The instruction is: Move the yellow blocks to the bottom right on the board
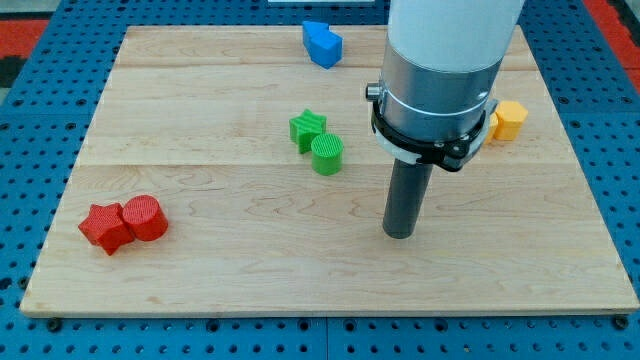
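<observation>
Red star (pixel 103 226) and red cylinder (pixel 146 217) sit nearest. Rod tip (pixel 400 234) bare, touching nothing, no fingers. Yellow block (pixel 508 120) unapproached; next: circle above it, push down-right.

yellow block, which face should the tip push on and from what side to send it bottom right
Push its upper face, coming from the view's top, probably. The yellow block sits near the board's right edge, partly hidden behind the arm, so it mainly needs to travel toward the view's bottom. My tip is now below it and to its left, so it must circle round first.
</observation>
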`<state>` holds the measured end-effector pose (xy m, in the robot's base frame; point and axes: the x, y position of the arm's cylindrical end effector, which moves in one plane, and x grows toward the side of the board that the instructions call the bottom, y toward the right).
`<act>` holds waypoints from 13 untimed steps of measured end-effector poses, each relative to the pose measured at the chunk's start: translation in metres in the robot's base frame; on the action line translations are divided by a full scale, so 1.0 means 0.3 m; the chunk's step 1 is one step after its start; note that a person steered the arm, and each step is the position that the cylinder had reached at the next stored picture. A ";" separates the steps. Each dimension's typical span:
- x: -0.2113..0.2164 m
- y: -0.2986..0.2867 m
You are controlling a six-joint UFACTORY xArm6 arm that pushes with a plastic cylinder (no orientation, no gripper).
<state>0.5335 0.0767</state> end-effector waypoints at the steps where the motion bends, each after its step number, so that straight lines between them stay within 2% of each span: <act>1: -0.027 0.023; 3: -0.036 0.073; 6: -0.399 0.098; 7: -0.467 0.093; 12: -0.562 0.102; 13: -0.624 0.163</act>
<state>0.3463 0.1256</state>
